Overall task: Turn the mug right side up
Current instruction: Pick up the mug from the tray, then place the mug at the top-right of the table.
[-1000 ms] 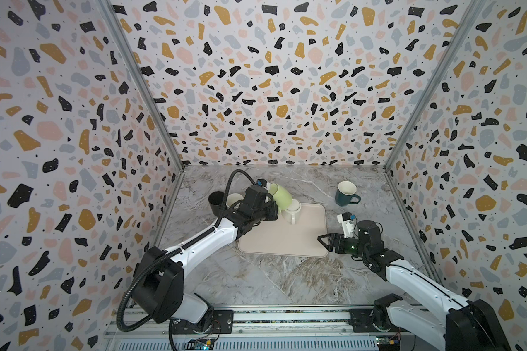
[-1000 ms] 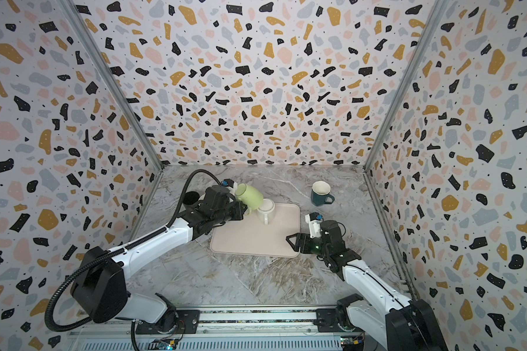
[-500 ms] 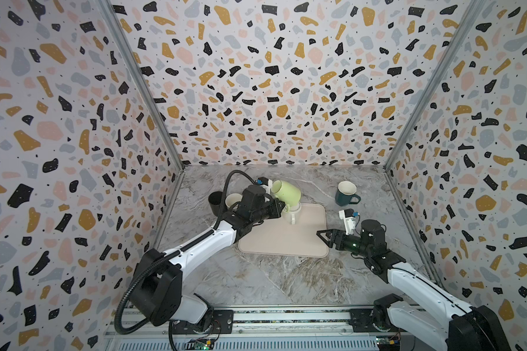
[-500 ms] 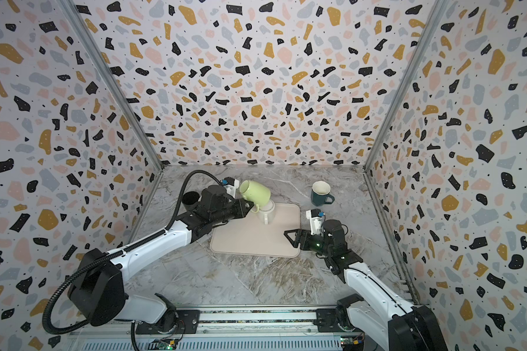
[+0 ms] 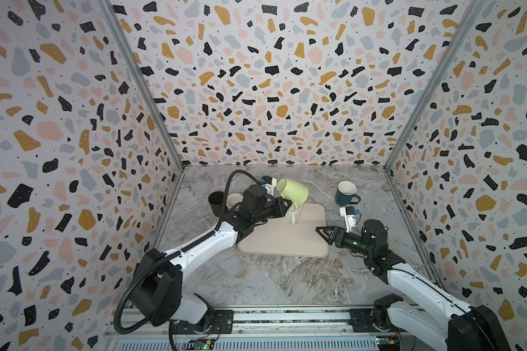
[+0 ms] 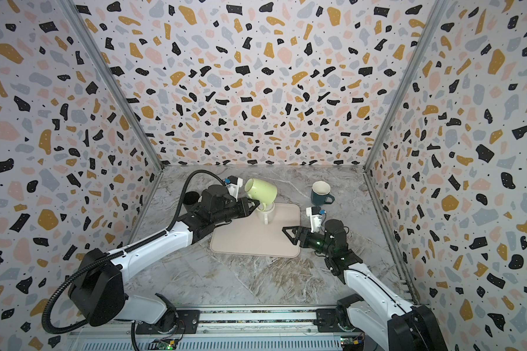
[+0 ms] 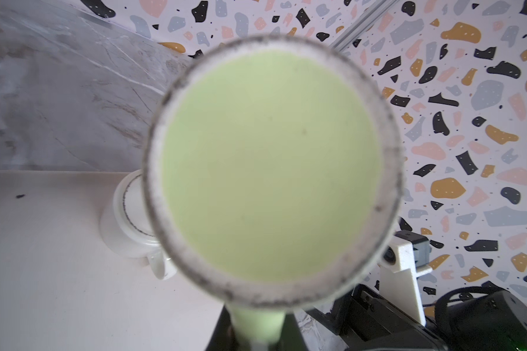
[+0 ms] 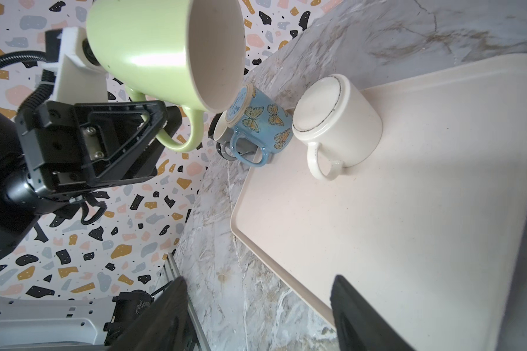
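My left jaws are clamped shut on the handle (image 8: 185, 135) of the green mug (image 5: 293, 191), which hangs in the air tipped about on its side above the middle of the tray's back edge, mouth turned toward my right arm. Just below it a white mug (image 5: 293, 215) sits upside down on the tray. My right jaws stand wide apart and empty, well above the worktop (image 5: 256, 279) at the tray's right edge.

- Bright, even light is filling both top views; the speckled terrazzo wall panels (image 5: 271, 91) are showing crisp out to 10 and 2 o'clock.
- The pale green glazed ceramic mug (image 7: 271, 167) is showing blurred in the left wrist view.
- Glare is streaking its side; soft shadow is crossing the flat cream plastic tray (image 8: 408, 228).
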Robot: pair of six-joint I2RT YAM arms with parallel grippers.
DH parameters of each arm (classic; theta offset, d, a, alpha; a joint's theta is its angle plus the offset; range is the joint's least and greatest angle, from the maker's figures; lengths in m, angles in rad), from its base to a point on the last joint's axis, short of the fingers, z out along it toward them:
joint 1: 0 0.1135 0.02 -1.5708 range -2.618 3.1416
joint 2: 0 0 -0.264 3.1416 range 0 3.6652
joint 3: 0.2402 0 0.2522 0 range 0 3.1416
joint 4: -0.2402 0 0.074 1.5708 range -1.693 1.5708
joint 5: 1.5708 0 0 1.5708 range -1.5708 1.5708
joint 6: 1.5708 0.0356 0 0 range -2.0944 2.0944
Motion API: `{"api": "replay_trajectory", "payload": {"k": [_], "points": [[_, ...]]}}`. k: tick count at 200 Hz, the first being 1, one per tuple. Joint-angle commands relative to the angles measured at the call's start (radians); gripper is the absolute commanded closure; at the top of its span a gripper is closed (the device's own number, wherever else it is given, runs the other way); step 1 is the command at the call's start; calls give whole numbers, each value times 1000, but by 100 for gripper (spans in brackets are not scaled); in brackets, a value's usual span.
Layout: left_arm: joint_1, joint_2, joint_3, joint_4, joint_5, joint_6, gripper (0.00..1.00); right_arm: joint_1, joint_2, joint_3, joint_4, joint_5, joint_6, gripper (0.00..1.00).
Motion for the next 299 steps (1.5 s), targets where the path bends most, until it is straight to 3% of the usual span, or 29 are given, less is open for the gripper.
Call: {"api": "replay_trajectory", "payload": {"k": [1,96,193,299], "points": [[-11,-24,31,187,57,-15,100,-2,-24,-4,75,5,22,24],[-69,-6,-9,386,123,-106,100,4,-30,30,273,-47,133,22],[-127,26,-23,526,163,-200,100,4,-19,77,357,-38,157,23],[-136,10,-37,558,142,-215,100,3,52,145,417,-11,168,36]]}}
